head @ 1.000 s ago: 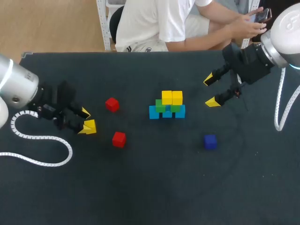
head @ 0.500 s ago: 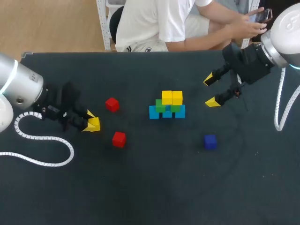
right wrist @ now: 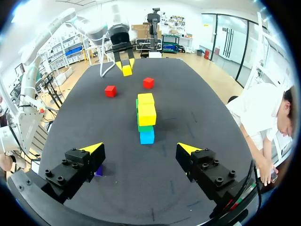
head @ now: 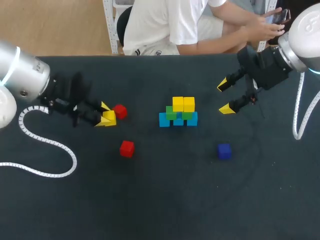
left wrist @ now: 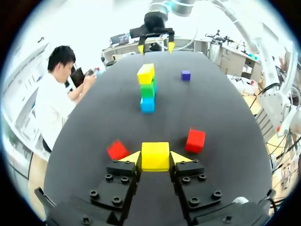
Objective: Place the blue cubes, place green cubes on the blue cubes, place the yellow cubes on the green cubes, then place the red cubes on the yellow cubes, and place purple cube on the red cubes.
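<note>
In the head view, your left arm (head: 67, 97) stretches well above the worktop (head: 165, 200), left jaws higher than a red cube (head: 119, 111) nearby; right jaws hang spread beside the stack (head: 178, 112). Left wrist: left jaws pinch a yellow cube (left wrist: 155, 156). Right wrist: the stack lies ahead.

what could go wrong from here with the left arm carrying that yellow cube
1. The left gripper, shut on the yellow cube, is held higher than a red cube nearby. Dipping too low on the way to the stack could knock that cube away.
2. The stack is narrow and already three layers high, so a clumsy placement may topple it.
3. The right gripper hangs open near the stack's other side, so the arms might crowd each other there.
</note>
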You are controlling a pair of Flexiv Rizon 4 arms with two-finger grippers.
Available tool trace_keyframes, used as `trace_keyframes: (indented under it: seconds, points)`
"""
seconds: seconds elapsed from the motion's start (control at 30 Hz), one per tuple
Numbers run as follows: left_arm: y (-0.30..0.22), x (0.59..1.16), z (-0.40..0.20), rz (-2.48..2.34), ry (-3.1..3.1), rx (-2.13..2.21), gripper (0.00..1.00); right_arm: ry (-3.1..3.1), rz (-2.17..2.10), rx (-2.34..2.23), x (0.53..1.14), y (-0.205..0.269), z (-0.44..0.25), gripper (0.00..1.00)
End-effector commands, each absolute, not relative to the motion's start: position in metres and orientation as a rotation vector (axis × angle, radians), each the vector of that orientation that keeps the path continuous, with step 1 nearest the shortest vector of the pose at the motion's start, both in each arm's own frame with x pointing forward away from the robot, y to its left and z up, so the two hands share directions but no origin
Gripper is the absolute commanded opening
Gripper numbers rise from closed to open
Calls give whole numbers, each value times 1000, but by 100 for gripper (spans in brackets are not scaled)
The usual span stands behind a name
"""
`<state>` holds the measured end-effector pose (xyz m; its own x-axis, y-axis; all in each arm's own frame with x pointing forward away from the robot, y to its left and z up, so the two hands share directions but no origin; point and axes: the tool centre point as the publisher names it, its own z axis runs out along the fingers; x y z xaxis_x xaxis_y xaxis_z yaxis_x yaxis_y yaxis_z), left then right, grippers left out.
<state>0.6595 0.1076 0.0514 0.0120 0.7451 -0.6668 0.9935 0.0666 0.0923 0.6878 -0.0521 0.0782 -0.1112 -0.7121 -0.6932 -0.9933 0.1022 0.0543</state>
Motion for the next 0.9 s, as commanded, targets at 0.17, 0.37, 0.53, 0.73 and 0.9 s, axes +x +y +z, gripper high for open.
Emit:
trace_keyframes:
  seconds: [0.17, 0.37, 0.53, 0.73, 0.9]
  points:
    - [95, 667, 68, -614, 1732, 1825, 0, 1880, 729, -1660, 687, -52, 78, 100]
    - [84, 671, 82, -615, 1672, 1879, 0, 1880, 729, -1660, 687, -52, 78, 100]
    - [75, 674, 92, -642, 1577, 1901, 0, 1880, 729, -1660, 687, -52, 78, 100]
    - [67, 679, 98, -683, 1517, 1951, 0, 1880, 729, -1660, 687, -52, 78, 100]
    - [65, 680, 105, -657, 1517, 2028, 0, 1880, 729, -1660, 687, -52, 78, 100]
